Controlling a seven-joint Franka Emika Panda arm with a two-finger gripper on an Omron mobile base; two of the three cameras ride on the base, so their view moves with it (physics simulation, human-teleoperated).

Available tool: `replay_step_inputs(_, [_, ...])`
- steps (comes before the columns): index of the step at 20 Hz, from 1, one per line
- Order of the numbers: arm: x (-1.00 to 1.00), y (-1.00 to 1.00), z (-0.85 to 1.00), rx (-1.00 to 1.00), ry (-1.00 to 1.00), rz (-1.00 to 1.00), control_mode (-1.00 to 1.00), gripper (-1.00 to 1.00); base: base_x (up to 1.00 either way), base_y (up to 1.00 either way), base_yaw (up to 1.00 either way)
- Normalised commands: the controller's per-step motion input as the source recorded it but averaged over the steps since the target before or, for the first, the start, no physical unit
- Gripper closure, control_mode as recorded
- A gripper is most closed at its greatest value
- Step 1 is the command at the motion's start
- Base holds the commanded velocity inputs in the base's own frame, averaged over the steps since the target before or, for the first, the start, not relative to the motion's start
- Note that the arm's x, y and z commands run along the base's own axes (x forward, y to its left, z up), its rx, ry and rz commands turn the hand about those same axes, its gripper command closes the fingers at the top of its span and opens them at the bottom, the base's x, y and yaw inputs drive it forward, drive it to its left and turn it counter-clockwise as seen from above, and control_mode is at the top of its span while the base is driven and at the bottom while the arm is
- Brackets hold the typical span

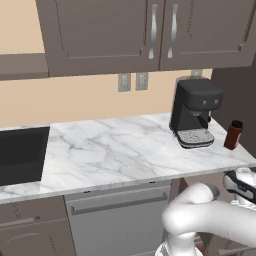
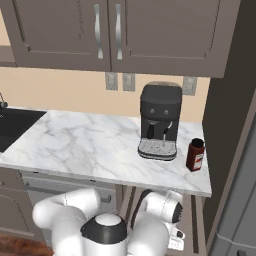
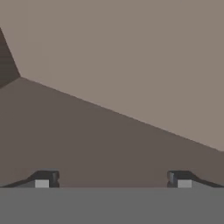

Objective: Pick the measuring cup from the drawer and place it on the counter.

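Observation:
My gripper (image 3: 113, 179) is open, its two dark fingertips (image 3: 46, 178) far apart with nothing between them. It points into the taupe-brown drawer (image 3: 131, 65), where a lighter inner face meets a darker one along a slanting edge. The measuring cup is hidden or out of view. In the right base view my arm bends down below the counter's (image 2: 90, 145) right end into the open drawer (image 2: 192, 225). In the left base view the white wrist (image 1: 242, 182) sits just under the counter (image 1: 125, 145) edge.
A black coffee machine (image 1: 196, 112) (image 2: 159, 122) stands on the counter's right part, with a dark red bottle (image 1: 233, 135) (image 2: 195, 155) beside it. A dark sink (image 1: 20, 152) lies at the left. A grey front panel with a bar handle (image 1: 117, 215) sits below the counter.

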Motion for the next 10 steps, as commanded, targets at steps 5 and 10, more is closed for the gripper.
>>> replay_step_inputs(5, [-1.00,0.03,0.87,0.01,0.17,0.19,-1.00,-1.00,0.00,0.00,0.00])
replay_step_inputs(10, [-0.50,-0.11,1.00,0.00,-0.01,0.14,-1.00,-1.00,0.00,0.00,0.00])
